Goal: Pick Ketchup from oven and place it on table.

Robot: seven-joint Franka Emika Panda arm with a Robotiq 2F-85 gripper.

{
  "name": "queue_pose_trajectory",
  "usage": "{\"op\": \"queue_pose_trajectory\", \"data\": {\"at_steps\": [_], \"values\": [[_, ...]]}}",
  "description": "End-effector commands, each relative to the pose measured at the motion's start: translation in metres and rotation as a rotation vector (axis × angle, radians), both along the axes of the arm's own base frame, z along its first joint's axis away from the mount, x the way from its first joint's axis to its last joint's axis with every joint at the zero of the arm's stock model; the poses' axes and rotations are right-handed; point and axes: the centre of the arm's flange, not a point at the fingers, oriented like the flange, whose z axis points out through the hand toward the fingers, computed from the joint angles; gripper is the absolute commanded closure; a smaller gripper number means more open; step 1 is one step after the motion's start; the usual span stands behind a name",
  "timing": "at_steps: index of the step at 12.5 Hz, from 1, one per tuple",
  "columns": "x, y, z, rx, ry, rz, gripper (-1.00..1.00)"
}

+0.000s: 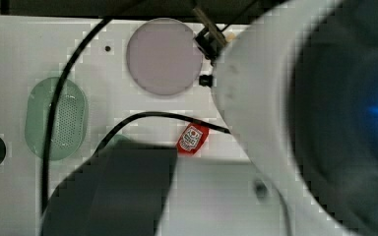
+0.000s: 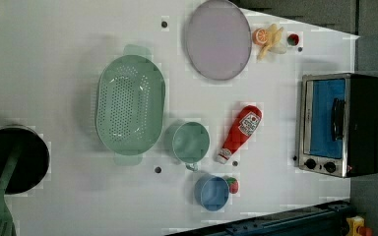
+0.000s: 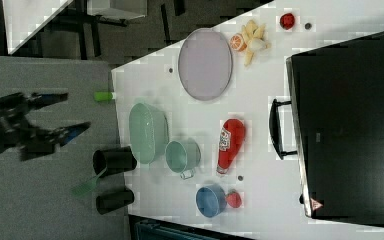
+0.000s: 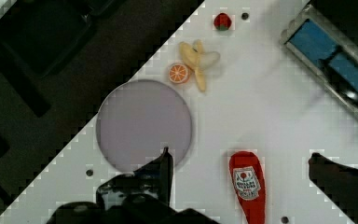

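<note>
Ketchup (image 2: 240, 132) lies flat on the table (image 2: 69, 54), outside the closed oven (image 2: 342, 124), long axis slanted to the door. Gripper (image 3: 55, 114) wide open, empty, high over the table, well apart from the bottle.

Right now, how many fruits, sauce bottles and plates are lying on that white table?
Fruit: 4 (orange slice, banana, strawberry beside the banana, strawberry beside the blue cup)
Sauce bottles: 1 (Ketchup)
Plates: 1 (purple plate)
Total: 6
</note>
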Motion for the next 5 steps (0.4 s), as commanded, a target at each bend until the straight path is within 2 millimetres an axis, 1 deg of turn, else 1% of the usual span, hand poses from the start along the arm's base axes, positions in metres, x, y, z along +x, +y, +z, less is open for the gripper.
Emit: {"op": "queue_pose_trajectory", "data": {"at_steps": [1,3,5], "values": [[0.0087,0.003,-0.0557,-0.003,0.189,-0.041,-1.0],[0.0087,0.005,-0.049,-0.004,0.172,-0.037,-1.0],[0.0093,0.005,-0.0504,-0.004,0.175,-0.038,-1.0]]}}
